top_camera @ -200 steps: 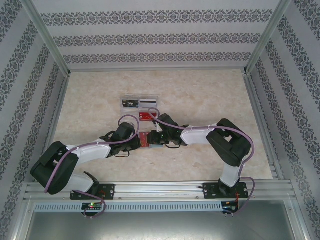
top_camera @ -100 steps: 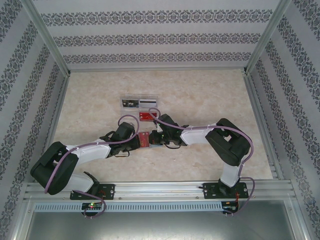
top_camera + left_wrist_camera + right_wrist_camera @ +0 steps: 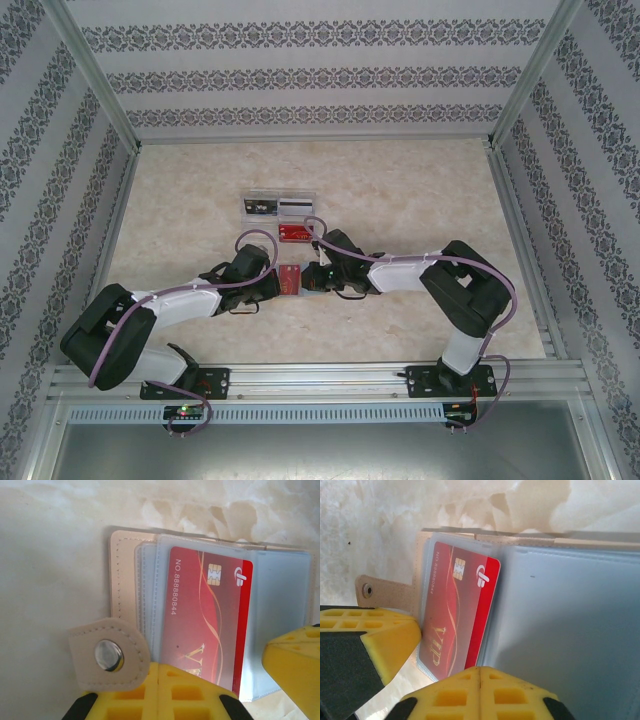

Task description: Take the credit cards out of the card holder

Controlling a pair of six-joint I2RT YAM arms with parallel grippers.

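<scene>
L gripper: yellow pads pressed together, seam shut, tips on the near edge of the card holder, just beside its snap tab. Nothing seen btw the pads. R gripper: pads closed up the same way, tips at the near edge of the clear sleeves, by the corner of the red credit card. Each wrist view also catches a yellow finger of the other arm at its side, so the two sets of tips sit close, w/ the card btw them.

Holder lies open on the marble-look table, mid-table in front of both arms. Card sits in the top sleeve, chip end away from the pads. The holder's stitched tan edge is free on the far side and on the tab side, w/ bare table beyond. In the top view a clear tray w/ black, pale and red cards lies just past the grippers. There's wide open table beyond it and to either side, out to the metal rails.

Hard to make out:
- The card's near end and the holder's near edge are hidden under the pads.
- The sleeves are cut off by the frame in the R wrist view.
- Can't tell if the lower sleeves hold more cards.
- Can't tell if the card's brighter strip is bare or print.
</scene>
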